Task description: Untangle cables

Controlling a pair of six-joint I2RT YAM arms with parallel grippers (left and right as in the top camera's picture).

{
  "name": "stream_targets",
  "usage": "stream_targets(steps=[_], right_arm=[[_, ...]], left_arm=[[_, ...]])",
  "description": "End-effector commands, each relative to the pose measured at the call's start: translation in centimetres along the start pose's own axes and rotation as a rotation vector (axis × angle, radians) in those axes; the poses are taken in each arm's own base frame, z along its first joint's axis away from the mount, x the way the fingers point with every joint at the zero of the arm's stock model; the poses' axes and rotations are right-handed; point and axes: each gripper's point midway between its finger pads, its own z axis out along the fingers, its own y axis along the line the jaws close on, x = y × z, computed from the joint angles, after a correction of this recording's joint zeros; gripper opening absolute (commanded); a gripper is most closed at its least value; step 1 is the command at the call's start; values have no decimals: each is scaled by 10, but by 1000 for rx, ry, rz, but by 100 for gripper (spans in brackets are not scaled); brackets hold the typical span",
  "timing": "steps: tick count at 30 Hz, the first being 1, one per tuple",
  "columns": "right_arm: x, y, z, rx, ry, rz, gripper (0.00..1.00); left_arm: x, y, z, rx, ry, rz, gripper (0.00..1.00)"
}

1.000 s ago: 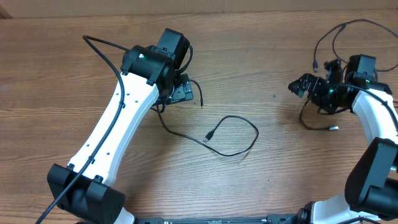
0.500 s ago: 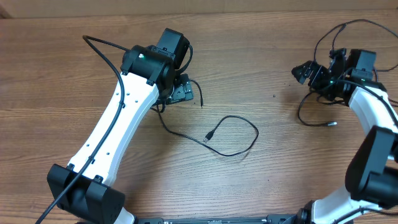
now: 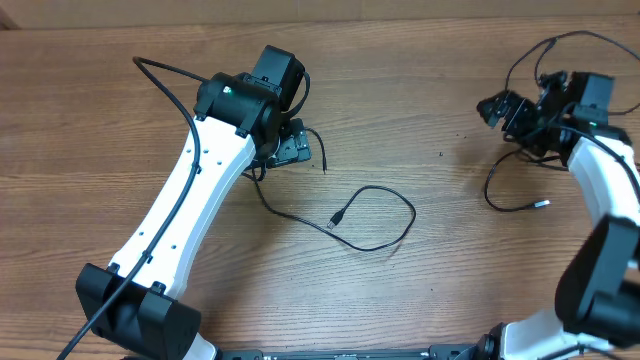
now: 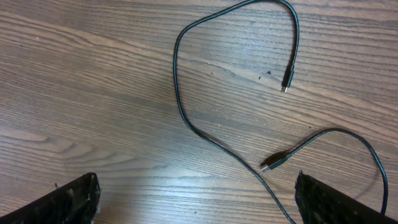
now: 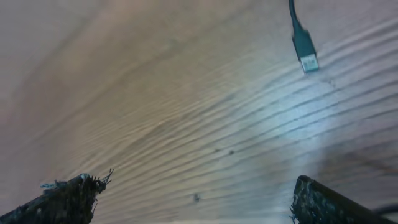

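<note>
One thin black cable point(image 3: 385, 190) lies in a loose loop mid-table, its plug point(image 3: 338, 216) inside the loop. In the left wrist view this cable point(image 4: 180, 106) curves past two plug ends point(image 4: 286, 82) point(image 4: 273, 163). My left gripper point(image 3: 294, 150) point(image 4: 196, 190) is open and empty, high over the wood by the cable's left end. A second cable point(image 3: 492, 190) loops under my right arm, with its plug point(image 3: 541, 203) on the table. My right gripper point(image 3: 500, 106) point(image 5: 196, 193) is open and empty. A plug point(image 5: 305, 53) lies ahead of it.
More thin cable loops point(image 3: 535, 55) rise behind the right wrist at the far right edge. The thick black arm cable point(image 3: 170, 90) hangs over the left arm. The wooden table point(image 3: 100, 130) runs under everything.
My right gripper has moved away and to the right. The cable loop and plug under it barely shifted. The left arm and the middle cable have not moved.
</note>
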Motion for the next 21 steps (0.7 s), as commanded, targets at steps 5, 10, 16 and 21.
stream_targets(steps=[5, 10, 16, 21], right_arm=[[7, 20, -61, 49, -2, -35, 100], [59, 9, -72, 139, 191, 15, 100], [110, 13, -76, 243, 375, -34, 100], [127, 21, -69, 312, 403, -39, 100]], left_arm=[[-1, 0, 2, 0, 7, 10, 100], [0, 0, 2, 0, 7, 10, 100], [-1, 0, 2, 0, 7, 9, 99], [-1, 0, 2, 0, 7, 10, 100]])
